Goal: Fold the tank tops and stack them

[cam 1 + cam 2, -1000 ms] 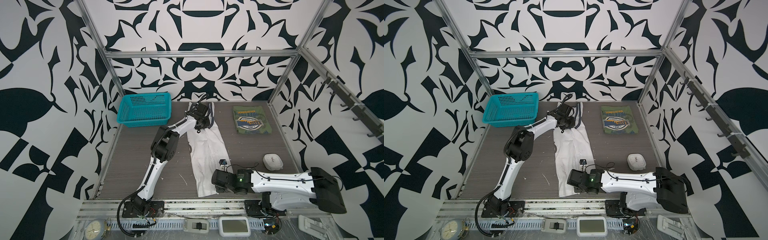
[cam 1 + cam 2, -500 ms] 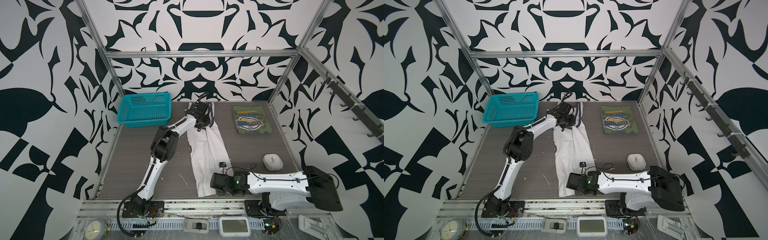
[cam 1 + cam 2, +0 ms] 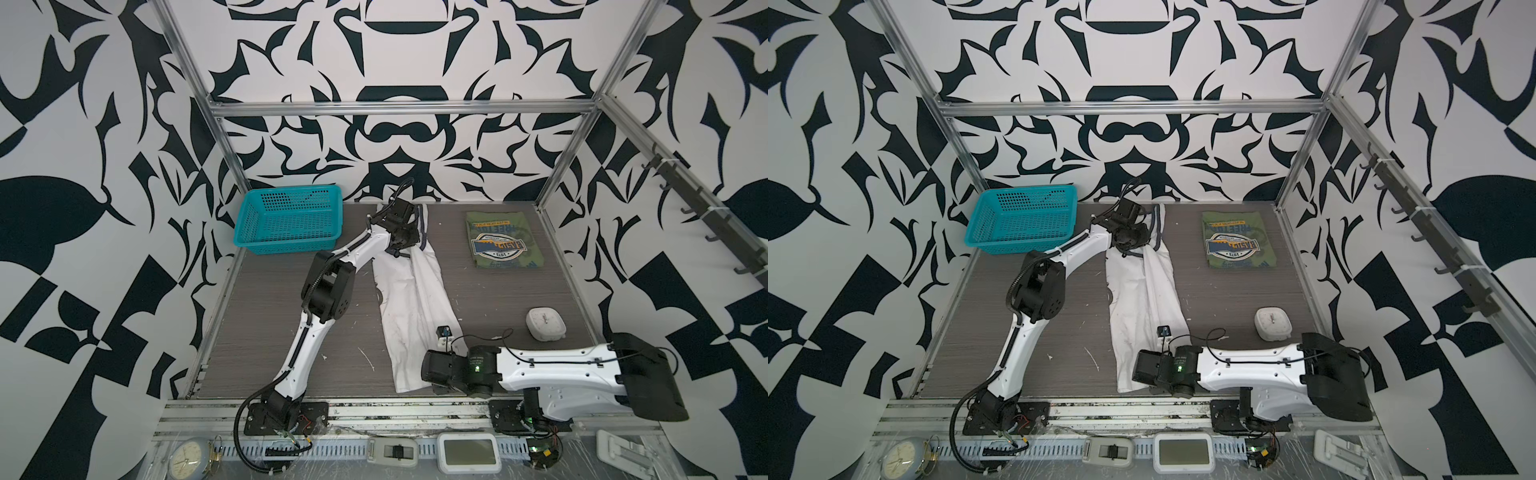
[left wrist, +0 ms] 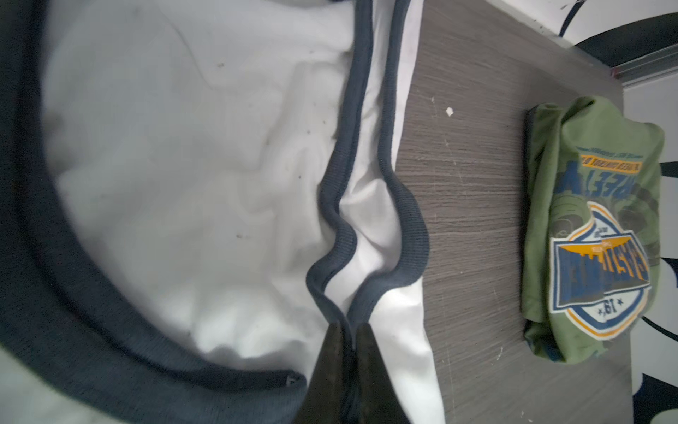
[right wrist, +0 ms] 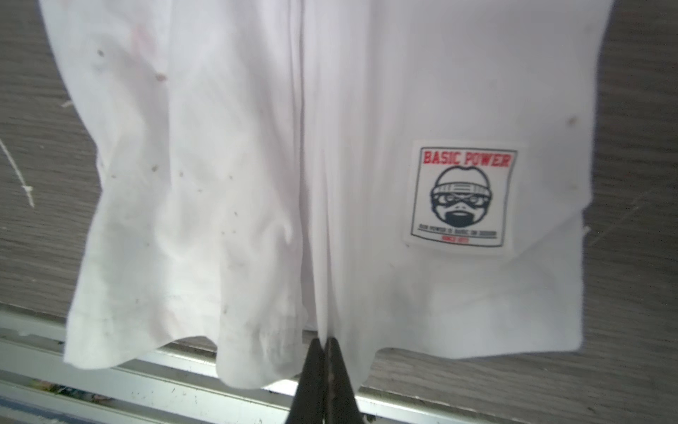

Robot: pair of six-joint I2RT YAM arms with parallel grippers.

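Down the middle of both top views, the white tank top lies as a long, narrow strip on the grey table, running from upper centre to lower centre. The left gripper sits on its upper, neckline end. The right gripper meets its lower hem end, near the table's front edge. How the jaws stand cannot be told from up here. The green tank top lies folded flat, badge up, at the upper right of the table, well apart from the white one. A teal basket stands at the upper left. A small white device rests at the right, near the right arm.

Left wrist view: the left gripper is pinched tight on the navy trim of the white tank top. Two trim edges run away from the tips. The green tank top lies folded beyond a bare strip of table.

Right wrist view: the right gripper is clamped narrow on the hem of the white tank top. A square patch reading BASIC POWER sits on the cloth just beside the grip. A metal rail shows beneath the hem.
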